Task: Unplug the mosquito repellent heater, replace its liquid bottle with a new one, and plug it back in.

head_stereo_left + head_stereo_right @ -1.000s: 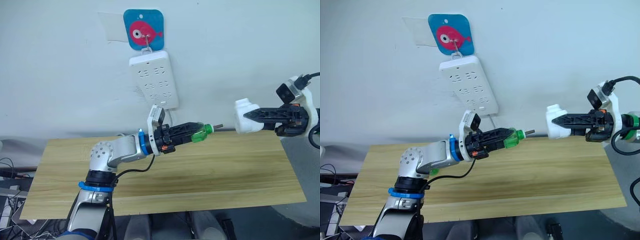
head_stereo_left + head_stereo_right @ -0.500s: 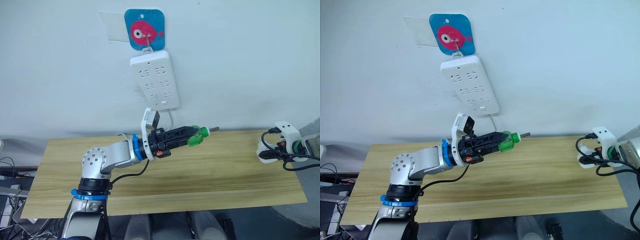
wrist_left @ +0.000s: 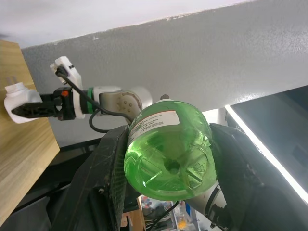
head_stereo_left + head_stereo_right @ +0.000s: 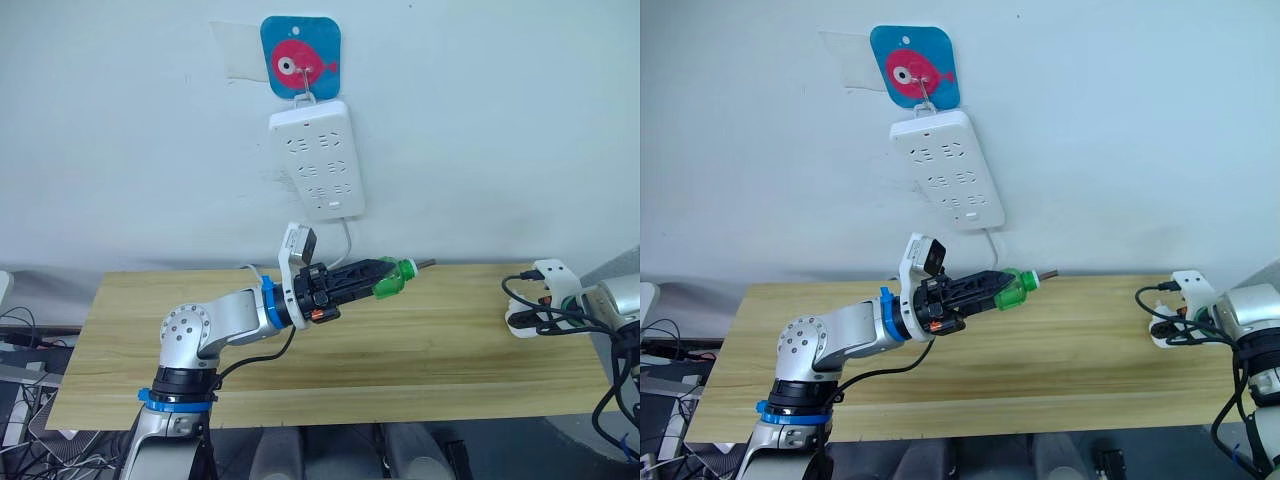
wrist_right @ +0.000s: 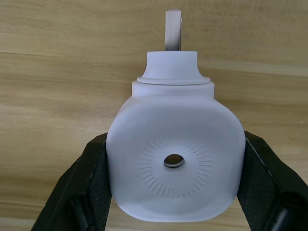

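Legible text: none. Green liquid bottle (image 3: 168, 149) carries a white label with a red stripe; its print is perhaps lettering, but too small to read.

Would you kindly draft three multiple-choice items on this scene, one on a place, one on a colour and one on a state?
1. Where is the power strip?
A. flat on the table
B. hanging on the wall under the fish hook plate
C. on the floor

2. What colour is the bottle in the left gripper?
A. green
B. red
C. yellow

3. What state is the right gripper in?
A. open and empty
B. shut on the heater
C. shut on a cable

Answers:
1 B, the strip hangs from the hook of the fish hook plate.
2 A, its body is clear green.
3 B, the fingers clasp the sides of the heater.
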Tool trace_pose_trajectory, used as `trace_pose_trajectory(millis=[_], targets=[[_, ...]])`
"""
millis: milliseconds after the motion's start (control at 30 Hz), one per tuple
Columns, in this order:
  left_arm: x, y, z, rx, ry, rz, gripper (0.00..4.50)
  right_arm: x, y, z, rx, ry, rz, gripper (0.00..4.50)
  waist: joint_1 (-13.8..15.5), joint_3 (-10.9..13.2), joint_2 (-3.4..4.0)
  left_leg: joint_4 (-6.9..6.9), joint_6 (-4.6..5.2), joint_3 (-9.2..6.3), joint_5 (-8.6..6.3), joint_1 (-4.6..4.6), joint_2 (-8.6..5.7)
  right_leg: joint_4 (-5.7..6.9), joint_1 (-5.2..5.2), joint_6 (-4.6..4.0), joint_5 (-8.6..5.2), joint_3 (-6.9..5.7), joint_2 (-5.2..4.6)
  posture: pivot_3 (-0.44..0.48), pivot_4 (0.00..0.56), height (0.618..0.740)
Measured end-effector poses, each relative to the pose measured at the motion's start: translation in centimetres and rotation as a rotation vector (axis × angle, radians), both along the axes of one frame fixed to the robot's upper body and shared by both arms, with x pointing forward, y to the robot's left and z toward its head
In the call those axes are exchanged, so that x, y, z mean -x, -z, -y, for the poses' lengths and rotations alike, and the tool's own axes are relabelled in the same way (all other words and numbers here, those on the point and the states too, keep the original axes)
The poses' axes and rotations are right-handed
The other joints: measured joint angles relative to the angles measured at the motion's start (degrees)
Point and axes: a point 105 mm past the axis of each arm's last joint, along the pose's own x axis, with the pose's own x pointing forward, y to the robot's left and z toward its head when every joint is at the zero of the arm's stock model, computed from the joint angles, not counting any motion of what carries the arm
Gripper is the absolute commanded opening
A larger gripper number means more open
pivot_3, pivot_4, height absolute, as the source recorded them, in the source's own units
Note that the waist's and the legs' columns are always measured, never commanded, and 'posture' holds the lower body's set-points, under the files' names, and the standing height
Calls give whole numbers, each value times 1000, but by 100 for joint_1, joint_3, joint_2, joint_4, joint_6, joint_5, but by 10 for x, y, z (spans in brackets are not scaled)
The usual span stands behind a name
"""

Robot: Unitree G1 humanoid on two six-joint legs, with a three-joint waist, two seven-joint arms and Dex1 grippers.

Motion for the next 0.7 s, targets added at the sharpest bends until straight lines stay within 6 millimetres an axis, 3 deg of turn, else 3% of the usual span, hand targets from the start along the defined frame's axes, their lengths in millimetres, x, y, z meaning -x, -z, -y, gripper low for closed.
trace_pose_trajectory(millis=[233, 367, 400, 567, 700], targets=[[1, -1, 0, -3, 1, 11, 2241, -2, 3, 2, -11, 43, 12, 2984, 2, 14, -1, -1, 0, 0, 0, 0, 0, -2, 1, 0, 0, -1, 0, -113, 284, 740], [1, -1, 0, -5, 1, 12, 2241, -2, 4, 1, -19, 46, 15, 4337, 4, 15, -2, -1, 0, 0, 0, 0, 0, -3, 1, 0, 0, -1, 0, -114, 285, 740], [1, -1, 0, -6, 0, 12, 2241, -2, 4, 0, -20, 45, 15, 4466, 4, 17, -2, -1, 0, 0, 0, 0, 0, -4, 1, 0, 0, -1, 0, -115, 284, 740], [1, -1, 0, -9, 0, 12, 2241, -3, 2, -3, -25, 23, 21, 4466, 4, 20, -1, -2, 0, 0, 0, 0, 0, -4, 1, 0, 0, -1, 0, -125, 267, 740], [1, -1, -1, -13, 0, 14, 2241, 1, -22, 1, 8, -23, 45, 4466, 2, 20, 3, -2, -1, -1, 0, 0, -1, -4, 0, 0, 0, -1, -1, -140, 251, 740]])
